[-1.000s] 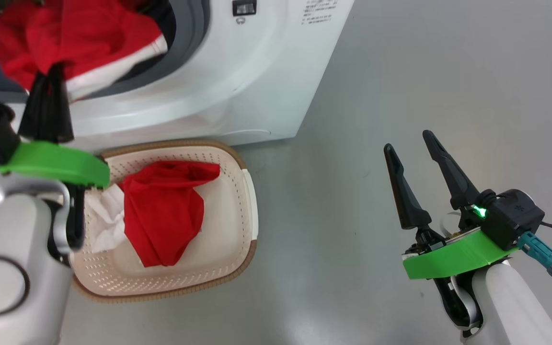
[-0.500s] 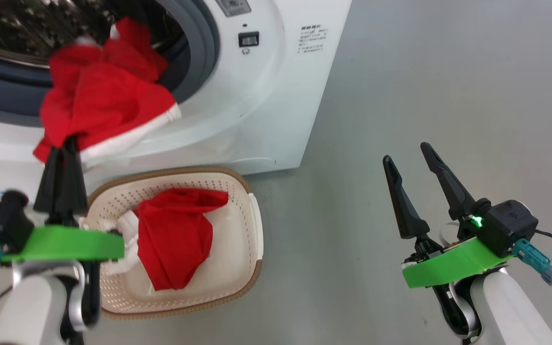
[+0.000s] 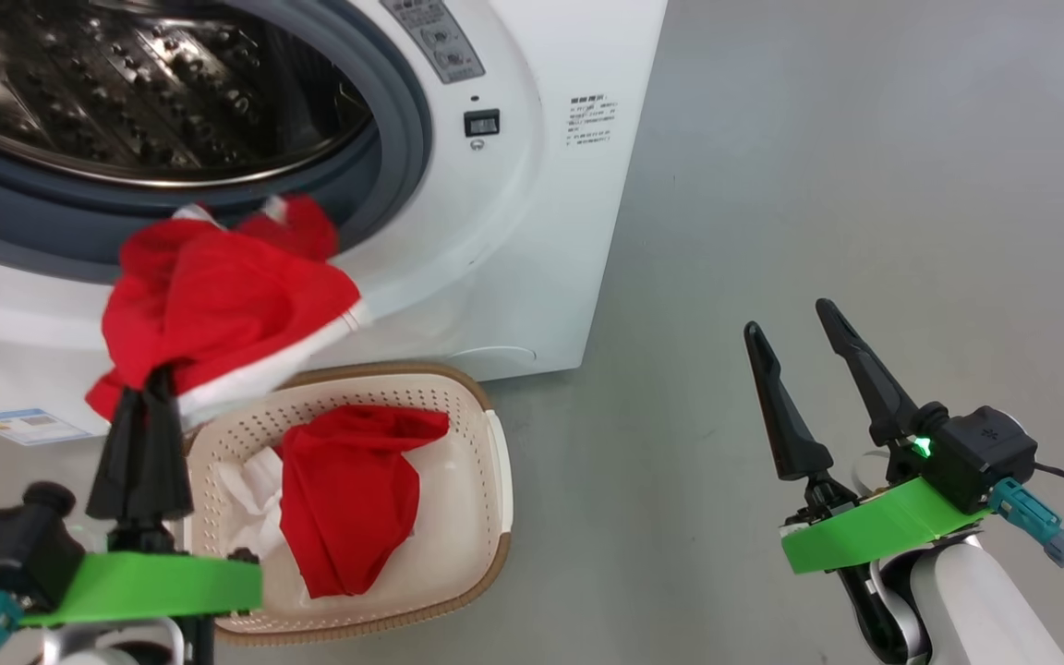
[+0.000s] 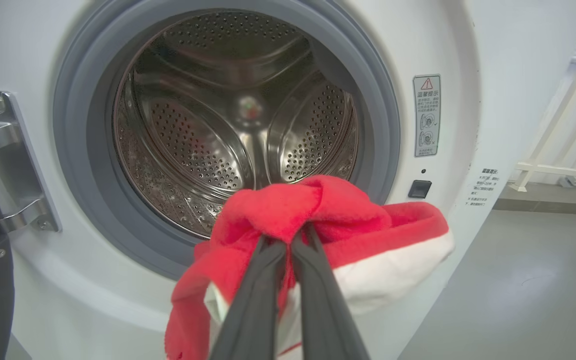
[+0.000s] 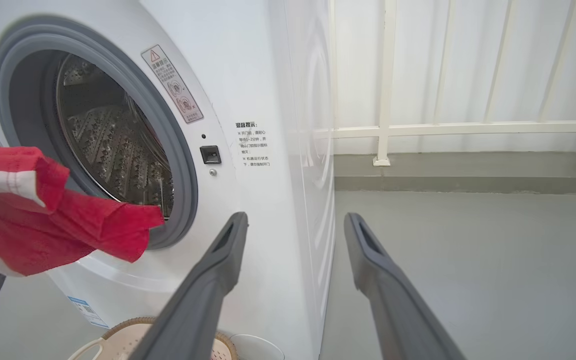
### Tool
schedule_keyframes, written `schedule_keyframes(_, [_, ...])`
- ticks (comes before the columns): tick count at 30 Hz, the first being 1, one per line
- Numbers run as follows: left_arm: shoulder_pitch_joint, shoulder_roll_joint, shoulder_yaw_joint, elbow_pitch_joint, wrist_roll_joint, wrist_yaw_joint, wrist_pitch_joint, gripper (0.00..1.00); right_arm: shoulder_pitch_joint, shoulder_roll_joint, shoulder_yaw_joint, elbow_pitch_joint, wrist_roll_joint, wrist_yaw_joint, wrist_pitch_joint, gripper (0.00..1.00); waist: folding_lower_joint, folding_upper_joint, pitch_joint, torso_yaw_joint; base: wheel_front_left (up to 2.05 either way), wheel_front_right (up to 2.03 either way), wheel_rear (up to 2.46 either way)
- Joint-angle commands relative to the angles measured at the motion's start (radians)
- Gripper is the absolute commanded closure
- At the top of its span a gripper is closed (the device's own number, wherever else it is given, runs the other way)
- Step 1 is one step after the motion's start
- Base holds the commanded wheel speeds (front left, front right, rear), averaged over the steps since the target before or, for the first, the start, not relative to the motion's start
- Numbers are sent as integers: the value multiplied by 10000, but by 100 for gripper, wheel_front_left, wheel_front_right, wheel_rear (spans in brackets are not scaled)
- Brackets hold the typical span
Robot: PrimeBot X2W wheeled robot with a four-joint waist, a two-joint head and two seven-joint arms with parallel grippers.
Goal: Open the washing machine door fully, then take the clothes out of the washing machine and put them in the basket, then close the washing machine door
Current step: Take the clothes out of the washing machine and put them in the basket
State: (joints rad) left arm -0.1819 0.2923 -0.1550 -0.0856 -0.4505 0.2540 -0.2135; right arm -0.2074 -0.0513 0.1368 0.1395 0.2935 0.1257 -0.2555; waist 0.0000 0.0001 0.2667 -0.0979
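While the head camera tilted up over the last second, so that more of the steel drum [image 3: 126,83] came into its view, the left gripper [image 3: 146,380] drew the red jersey [image 3: 227,305] out of the washing machine [image 3: 541,231]. A second ago the cloth lay bunched against the grey gasket [image 3: 403,157] at the mouth. Now it hung clear of the opening, in front of the white panel below the gasket and just above the back rim of the basket [image 3: 488,480].

The left gripper's fingers were pressed together on a fold of the jersey. In the left wrist view the two dark fingers met in the red cloth [image 4: 348,220] at the left gripper [image 4: 290,239], and the white trim sagged to the right below them. Behind it the drum [image 4: 218,115] stood empty. A metal hinge bracket [image 4: 3,160] was fixed to the left of the opening.

The basket sat on the grey floor [image 3: 864,185], touching or nearly touching the machine's front. It held the same red garment [image 3: 347,489] as before, with a crumpled white cloth [image 3: 250,489] beside it, both lying as they had.

The right gripper [image 3: 789,317] had kept its pose off to the right over bare floor, well apart from the basket, its fingers spread with nothing between them. In the right wrist view the right gripper [image 5: 296,217] pointed at the machine's front corner, with the jersey [image 5: 43,220] hanging at the left and the basket's rim [image 5: 118,340] at the bottom edge.

A small blue label [image 3: 24,425] low on the machine's front had come into the head view.
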Motion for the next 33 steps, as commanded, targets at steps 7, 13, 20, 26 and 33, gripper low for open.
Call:
schedule_keyframes(7, [411,83,153,-763,33,239,117,100,181,11,48,-289,-156,50,-63,0,0,-1,-234,147,0,0,0])
schedule_keyframes(13, [388,-161,53,-262,-152,140,-20,100,201,11,124,-342,-248,50,-63,0,0,-1,-39,232,0,0,0])
schedule_keyframes(20, [-230,-534,-150,1310,-389,-269,-212,100,130,11,192,-341,-362,50,-63,0,0,-1,369,271,0,0,0])
schedule_keyframes(26, [-1110,-1008,-355,3122,-448,-650,-370,100,1,11,193,-316,-477,50,-63,0,0,-1,811,248,0,0,0])
schedule_keyframes(33, [-2243,-1322,-170,5721,-537,-1144,-463,100,-181,11,342,-368,-460,50,-63,0,0,-1,1284,127,0,0,0])
